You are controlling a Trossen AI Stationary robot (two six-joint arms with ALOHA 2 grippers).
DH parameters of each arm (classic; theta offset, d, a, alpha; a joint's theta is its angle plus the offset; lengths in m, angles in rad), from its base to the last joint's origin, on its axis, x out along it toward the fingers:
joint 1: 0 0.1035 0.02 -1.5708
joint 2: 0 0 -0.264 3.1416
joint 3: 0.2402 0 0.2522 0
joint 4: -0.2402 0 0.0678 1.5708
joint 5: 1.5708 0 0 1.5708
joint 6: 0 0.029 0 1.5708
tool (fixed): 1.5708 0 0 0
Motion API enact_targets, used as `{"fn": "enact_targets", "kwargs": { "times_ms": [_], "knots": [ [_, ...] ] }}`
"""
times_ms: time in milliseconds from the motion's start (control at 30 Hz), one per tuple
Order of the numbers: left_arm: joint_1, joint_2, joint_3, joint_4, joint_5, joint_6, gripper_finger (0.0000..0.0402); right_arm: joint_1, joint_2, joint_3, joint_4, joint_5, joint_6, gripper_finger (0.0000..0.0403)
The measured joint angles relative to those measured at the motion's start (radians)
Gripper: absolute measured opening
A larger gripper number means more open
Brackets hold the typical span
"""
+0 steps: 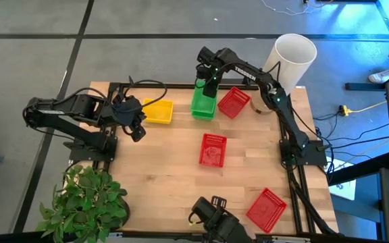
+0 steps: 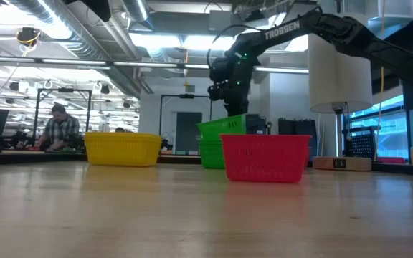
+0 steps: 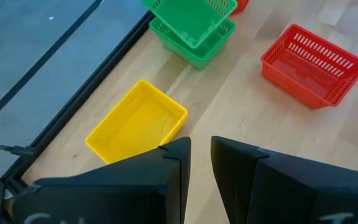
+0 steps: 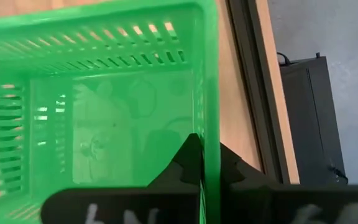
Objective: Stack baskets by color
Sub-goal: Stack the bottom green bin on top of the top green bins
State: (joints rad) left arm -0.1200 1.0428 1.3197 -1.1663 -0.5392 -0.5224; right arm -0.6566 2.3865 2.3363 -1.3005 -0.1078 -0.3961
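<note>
While the right gripper (image 4: 209, 163) pinches the top green basket's (image 1: 204, 98) rim at twelve o'clock, it should sit straight on the pile. The left gripper (image 3: 201, 155), slightly spread, waits by the yellow basket (image 1: 158, 112).

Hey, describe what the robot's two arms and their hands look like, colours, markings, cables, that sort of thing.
Both arms are dark, almost black, built of jointed segments. The right arm bears white TROSSEN lettering and small green indicator lights near its wrist. Black cables loop off the left arm beside its hand. The left hand and right hand each end in two flat, dark, wedge-shaped fingers; pale lettering shows partly on the right hand's body.
</note>
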Motion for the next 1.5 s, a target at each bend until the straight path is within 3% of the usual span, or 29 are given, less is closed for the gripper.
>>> {"fn": "enact_targets", "kwargs": {
  "times_ms": [500, 1200, 1500],
  "knots": [
    [0.0, 0.0, 0.0, 0.0, 0.0, 0.001, 0.0055, -0.005, 0.0, 0.0, -0.027, -0.002, -0.002, 0.0004],
    [0.0, 0.0, 0.0, 0.0, 0.0, 0.001, 0.0055, 0.026, 0.001, 0.0, -0.029, -0.047, -0.005, 0.0082],
    [0.0, 0.0, 0.0, 0.0, 0.0, 0.001, 0.0055, 0.026, 0.001, 0.01, -0.033, 0.018, 0.0, 0.0072]
  ]
}}
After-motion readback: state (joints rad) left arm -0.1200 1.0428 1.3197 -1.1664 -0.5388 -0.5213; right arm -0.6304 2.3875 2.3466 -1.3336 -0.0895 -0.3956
